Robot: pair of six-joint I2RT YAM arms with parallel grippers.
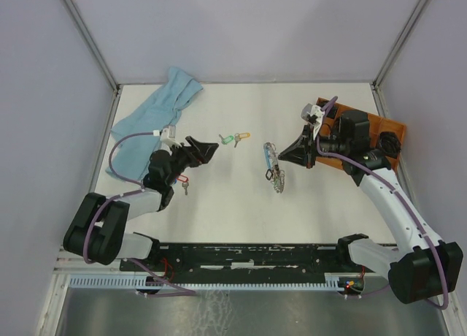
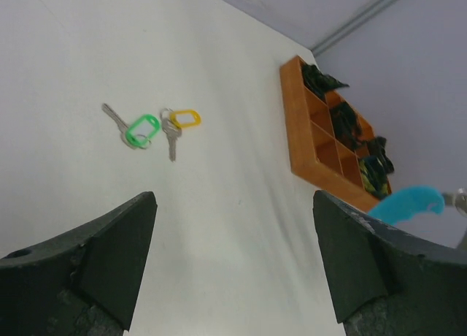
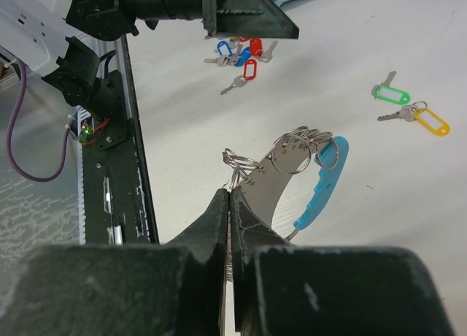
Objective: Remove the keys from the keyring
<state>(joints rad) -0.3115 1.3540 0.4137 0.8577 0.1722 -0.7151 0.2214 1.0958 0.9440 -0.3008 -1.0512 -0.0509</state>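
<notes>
My right gripper (image 1: 290, 157) is shut on the keyring (image 1: 276, 177) and holds it at mid-table. In the right wrist view my gripper (image 3: 230, 195) pinches the ring's silver band (image 3: 281, 174), which carries several small rings and a light blue sheath (image 3: 322, 181). My left gripper (image 1: 209, 151) is open and empty, left of centre. In the left wrist view my gripper (image 2: 233, 256) stands wide apart over bare table. A green-tagged key (image 1: 227, 139) and a yellow-tagged key (image 1: 242, 137) lie loose between the grippers, and also show in the left wrist view (image 2: 140, 130). Red- and blue-tagged keys (image 3: 244, 55) lie near the left arm.
A light blue cloth (image 1: 153, 120) lies at the back left. An orange compartment tray (image 1: 368, 124) holding dark items sits at the right, behind my right arm. White walls close in the table on three sides.
</notes>
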